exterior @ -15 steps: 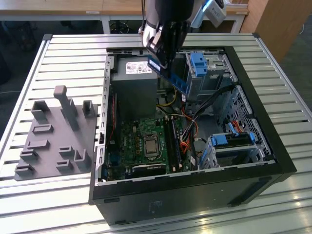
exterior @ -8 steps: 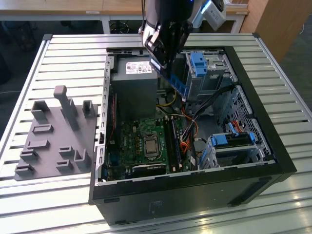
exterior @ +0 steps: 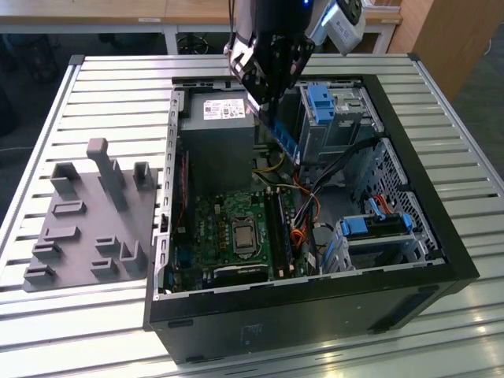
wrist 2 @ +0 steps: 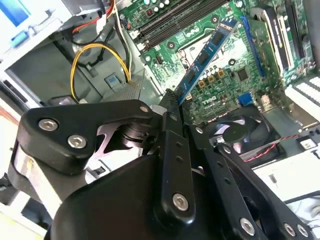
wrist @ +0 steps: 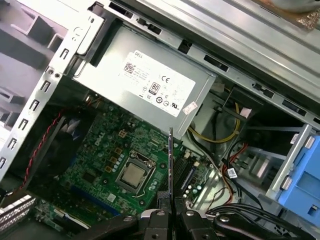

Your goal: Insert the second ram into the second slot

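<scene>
My tool [wrist 2: 173, 100] is pinched on one end of the second ram [wrist 2: 206, 54], a thin, flat blue-green stick with black chips. It hangs tilted in the air above the green motherboard [wrist: 105, 160]. In the first wrist view I see the stick edge-on, a narrow line beside the square metal CPU socket [wrist: 133, 175]. The long dark memory slots [exterior: 279, 228] lie below, apart from it. A grey sheet-metal power supply [wrist: 145, 80], looped yellow cables [wrist 2: 90, 55] and a bright blue plastic drive bracket [exterior: 321, 101] crowd round. My arm [exterior: 272, 24] reaches down from above into the open black computer case [exterior: 315, 315] on the slatted metal table [exterior: 110, 79].
</scene>
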{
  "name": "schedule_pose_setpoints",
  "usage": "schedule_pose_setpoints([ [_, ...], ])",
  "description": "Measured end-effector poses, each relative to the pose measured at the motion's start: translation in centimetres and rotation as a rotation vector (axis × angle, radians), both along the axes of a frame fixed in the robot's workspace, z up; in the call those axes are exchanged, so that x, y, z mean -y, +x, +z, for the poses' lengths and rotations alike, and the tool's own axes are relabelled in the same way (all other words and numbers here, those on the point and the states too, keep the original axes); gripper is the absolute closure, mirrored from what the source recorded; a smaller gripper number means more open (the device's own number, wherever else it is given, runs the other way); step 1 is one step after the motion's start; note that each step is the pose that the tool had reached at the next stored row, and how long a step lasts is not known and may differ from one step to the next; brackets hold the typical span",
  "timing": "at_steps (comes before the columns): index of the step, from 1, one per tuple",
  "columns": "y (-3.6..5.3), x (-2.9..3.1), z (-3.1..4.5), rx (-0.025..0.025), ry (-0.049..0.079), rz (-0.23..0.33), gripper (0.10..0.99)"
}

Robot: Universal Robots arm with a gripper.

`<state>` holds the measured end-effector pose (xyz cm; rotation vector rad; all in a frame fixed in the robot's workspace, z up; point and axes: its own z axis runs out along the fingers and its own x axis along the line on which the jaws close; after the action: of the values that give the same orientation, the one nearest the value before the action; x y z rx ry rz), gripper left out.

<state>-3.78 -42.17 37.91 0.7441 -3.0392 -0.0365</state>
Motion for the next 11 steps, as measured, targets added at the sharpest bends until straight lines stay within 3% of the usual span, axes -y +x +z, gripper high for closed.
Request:
schedule_pose_setpoints([
  [11, 0.00, 0.00, -0.03, -0.0001, -0.003, -0.159, 0.949],
])
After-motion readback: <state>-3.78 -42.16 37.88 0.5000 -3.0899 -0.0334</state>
